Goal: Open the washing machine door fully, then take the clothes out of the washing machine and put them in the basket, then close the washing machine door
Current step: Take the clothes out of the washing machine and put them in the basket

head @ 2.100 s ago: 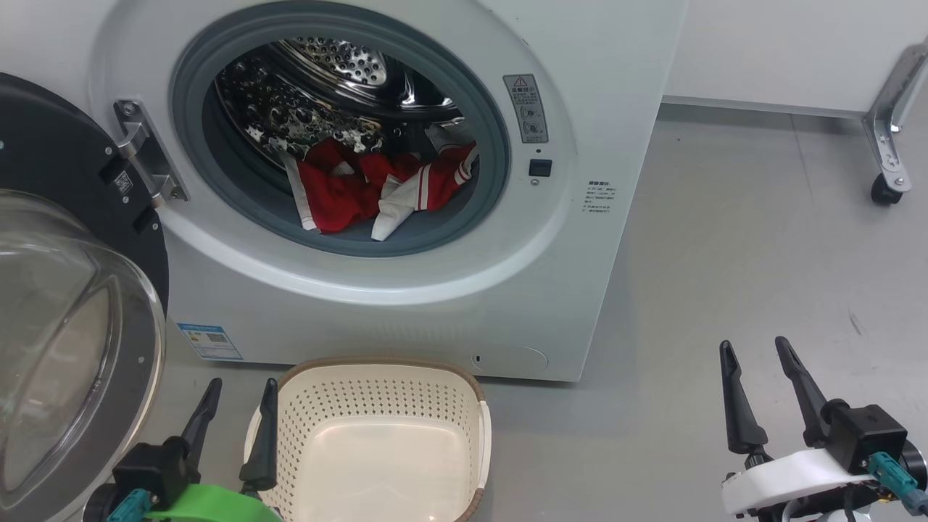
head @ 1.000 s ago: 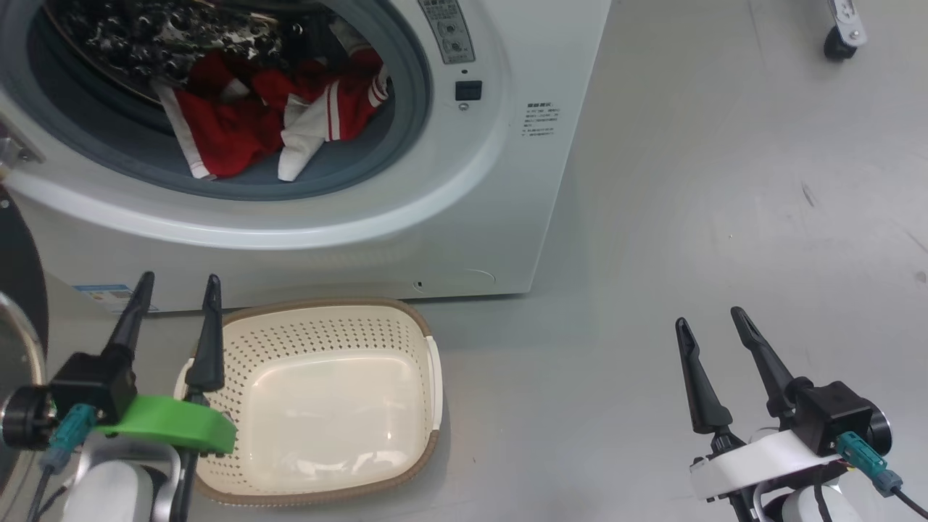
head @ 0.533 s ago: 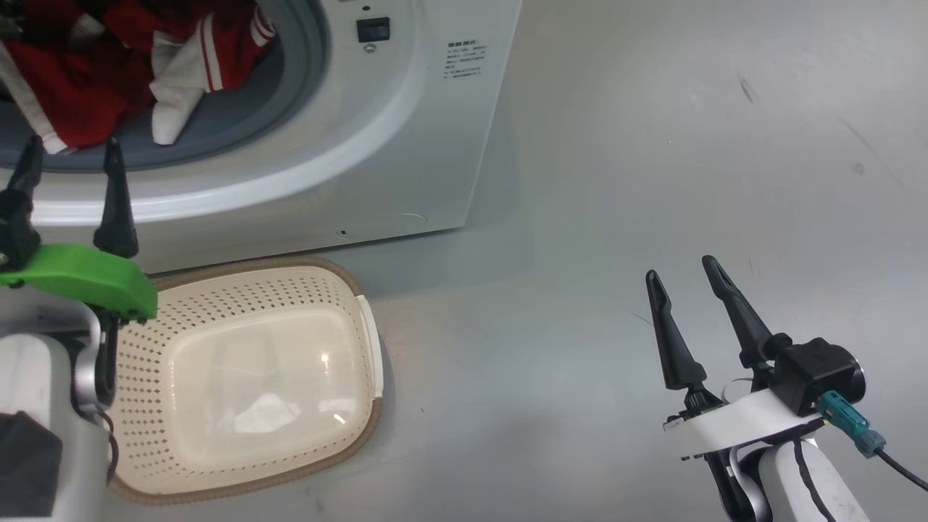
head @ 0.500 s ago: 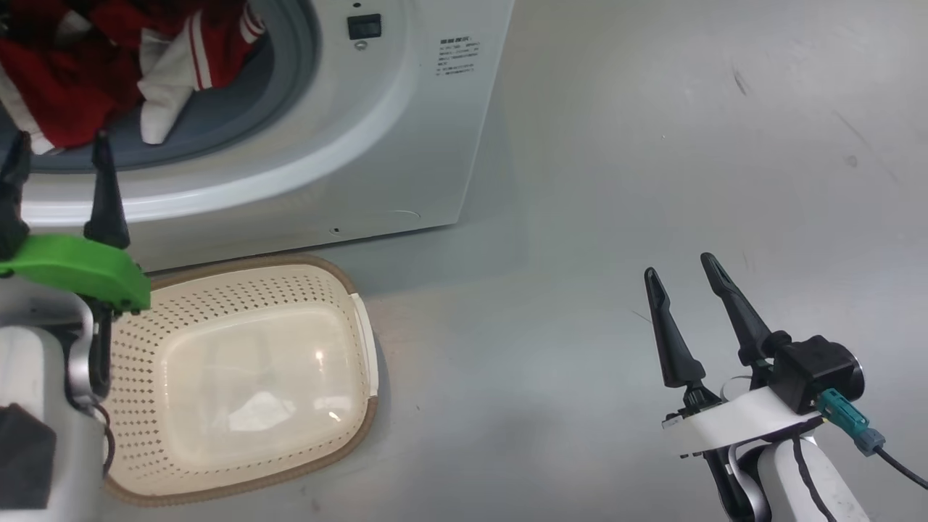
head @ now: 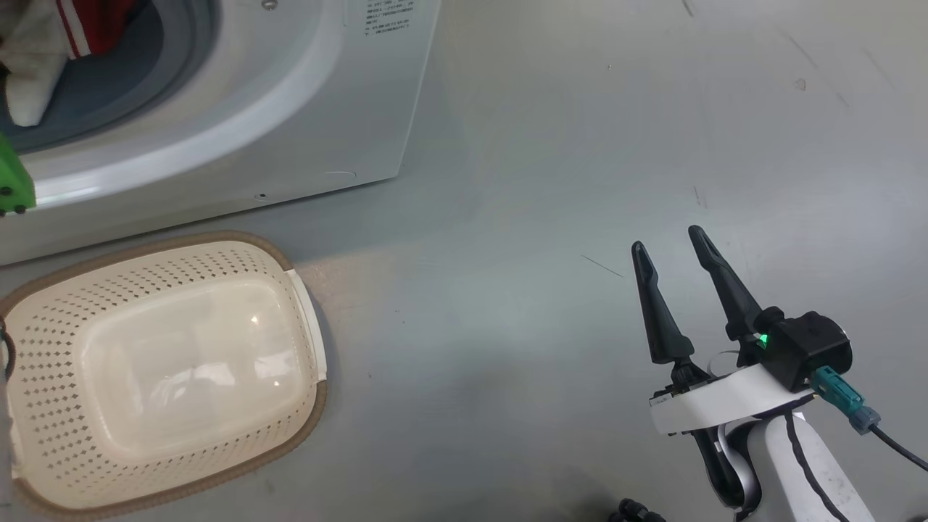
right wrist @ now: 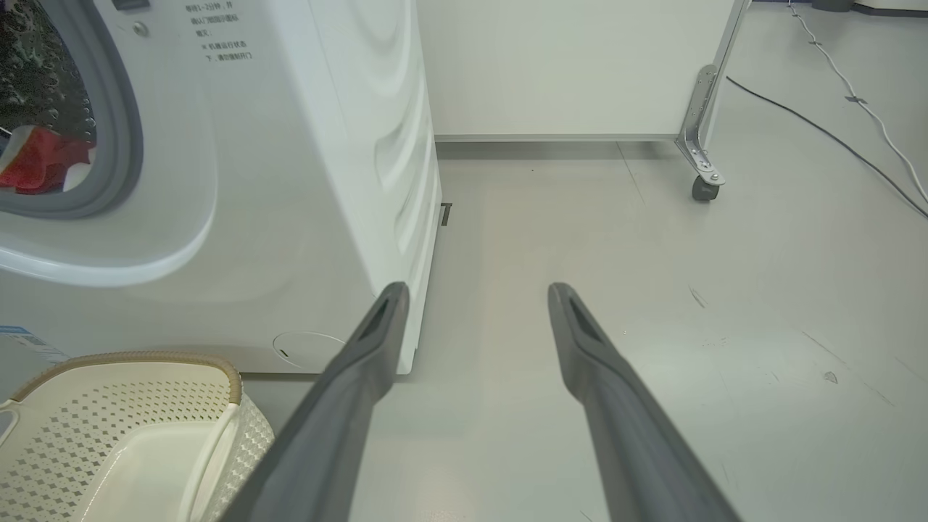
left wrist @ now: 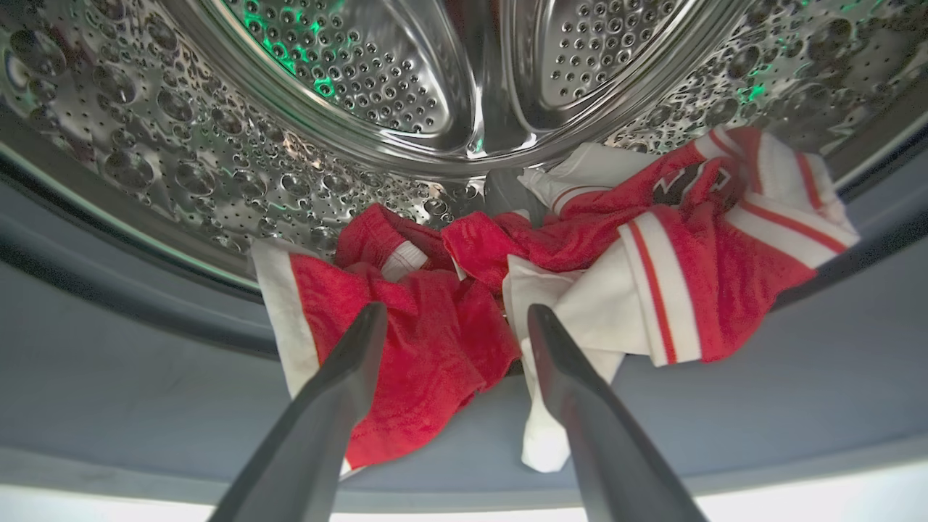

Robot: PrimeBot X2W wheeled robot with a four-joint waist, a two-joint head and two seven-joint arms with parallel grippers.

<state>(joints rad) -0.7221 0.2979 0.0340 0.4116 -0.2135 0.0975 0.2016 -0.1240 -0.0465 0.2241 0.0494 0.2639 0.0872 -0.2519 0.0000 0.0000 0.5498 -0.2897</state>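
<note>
Presently the left end effector (left wrist: 457,309) points into the mouth of the washing machine (head: 290,109), its two fingers spread wide and holding nothing. The clothes (left wrist: 435,348) lie just ahead of its tips, heaped at the bottom front of the steel drum (left wrist: 362,65) and spilling onto the grey rubber ring (left wrist: 109,348). In the left wrist view, a red piece with white trim sits before the finger on the left. A white cloth part hangs down by the finger on the right, and a red-and-white striped piece lies further to the right. Whether the tips touch the fabric I cannot tell. The right end effector (head: 667,239) is likewise spread wide and empty, above the grey floor (head: 544,145), well apart from the machine and the clothes. The basket (head: 145,245) stands on the floor just in front of the machine.
</note>
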